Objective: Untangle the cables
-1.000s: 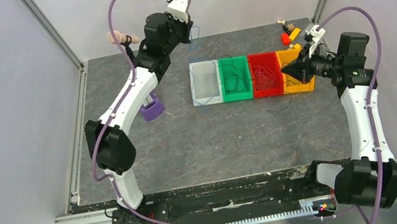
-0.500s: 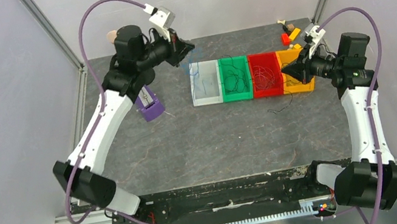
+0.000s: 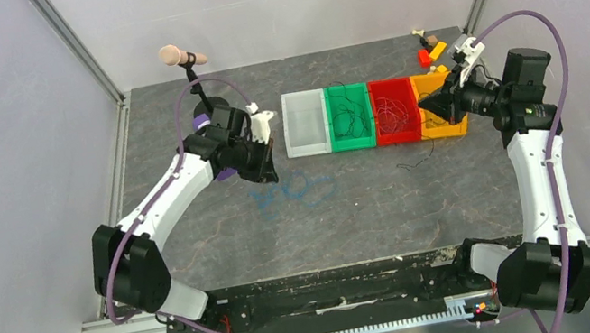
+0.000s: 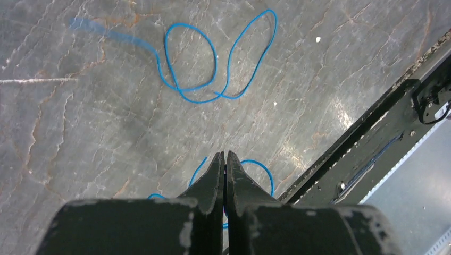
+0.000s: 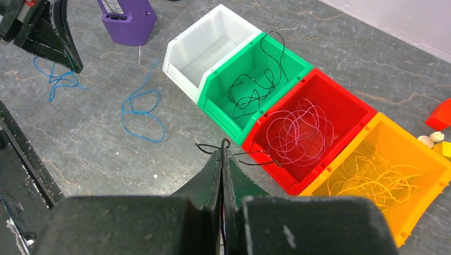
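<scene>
1. The left gripper (image 4: pixel 224 156) points down at the table (image 3: pixel 372 208), near the front left corner of the white bin (image 5: pixel 181 71). Its fingers are pressed together.
2. The blue cable (image 4: pixel 215 94) lies on the table in loose loops, on the near side of the white bin and apart from it. One strand curves right beneath the left fingertips. The pictures do not show whether it is pinched there or only lies under them.
3. In the top view the blue cable looks smeared. The left wrist view shows its two overlapping loops sharply.
4. The right gripper (image 5: pixel 223 153) hovers above the seam between the red bin (image 5: pixel 348 94) and the orange bin (image 5: pixel 361 215). Its fingers are together.
5. A loose black cable (image 5: pixel 254 158) crosses right at the right fingertips and appears nipped between them. One end trails toward the front rim of the red bin.
6. The four bins stand side by side, touching: white, green, red and orange from left to right.
7. The white bin holds nothing that can be seen.
8. The green bin (image 5: pixel 220 114) holds tangled black cables (image 5: pixel 255 87).
9. The red bin holds a clump of pale pinkish cables (image 5: pixel 298 133).
10. The orange bin holds yellow cables (image 5: pixel 372 178).
11. A purple block (image 5: pixel 127 21) stands on the table left of the white bin, behind the left arm.
</scene>
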